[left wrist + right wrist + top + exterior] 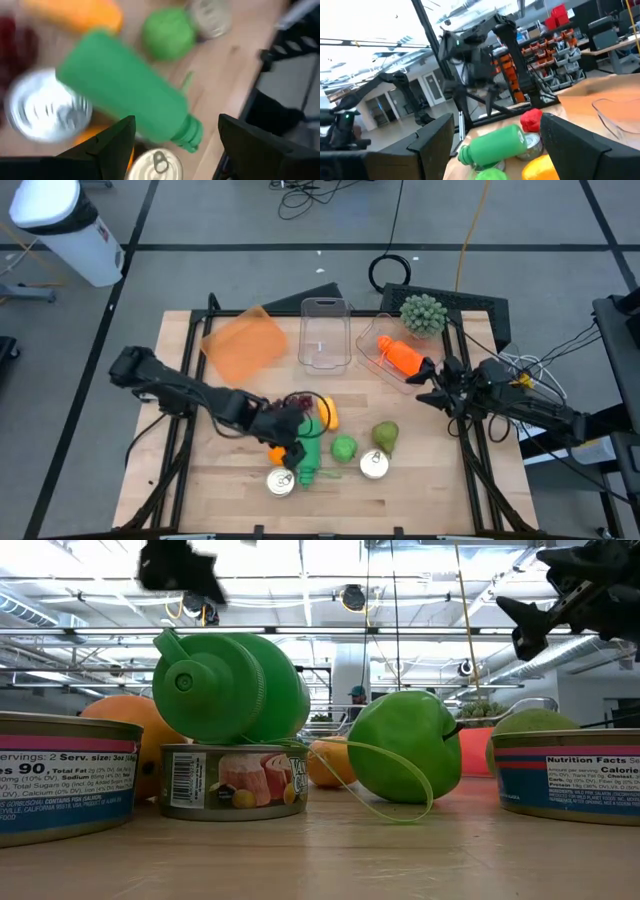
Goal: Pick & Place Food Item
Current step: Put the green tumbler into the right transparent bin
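Around the Tabletop

A white bin stands on the grey floor beyond the wooden tabletop's far left corner. Black cables lie coiled on the floor farther back; a yellow cord runs toward the tabletop.

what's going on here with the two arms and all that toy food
The left gripper hovers with open fingers over a green bottle lying among cans, an orange piece and a green apple near the table's front middle; the bottle is not gripped. The right gripper waits on the right, open and empty, beside a clear container that holds an orange bottle. A second clear container and an orange lid sit toward the back.
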